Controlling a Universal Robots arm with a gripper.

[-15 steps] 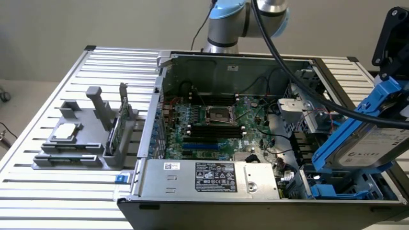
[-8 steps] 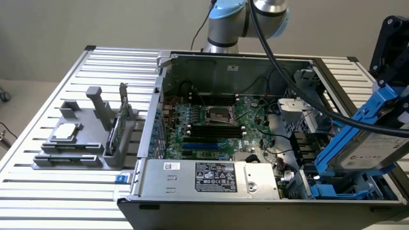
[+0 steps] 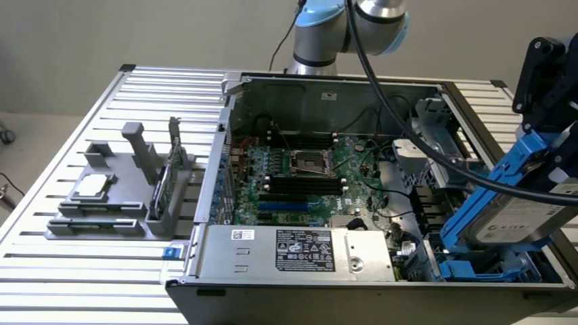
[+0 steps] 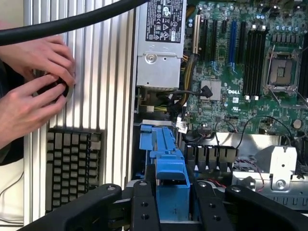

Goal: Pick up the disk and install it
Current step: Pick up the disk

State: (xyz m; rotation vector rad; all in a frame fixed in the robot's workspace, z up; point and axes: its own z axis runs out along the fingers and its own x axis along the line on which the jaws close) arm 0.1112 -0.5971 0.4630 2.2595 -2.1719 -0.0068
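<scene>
Over at the exterior view's right edge, the gripper is clamped on the disk, jaws closed on its blue carrier. The drive hangs tilted, label side showing, over the lower right corner of the open computer case, just above a blue bay bracket. In the wrist view the black fingers pinch the blue frame of the disk, with the motherboard beyond. A person's hands rest on the slatted table, beside a keyboard.
</scene>
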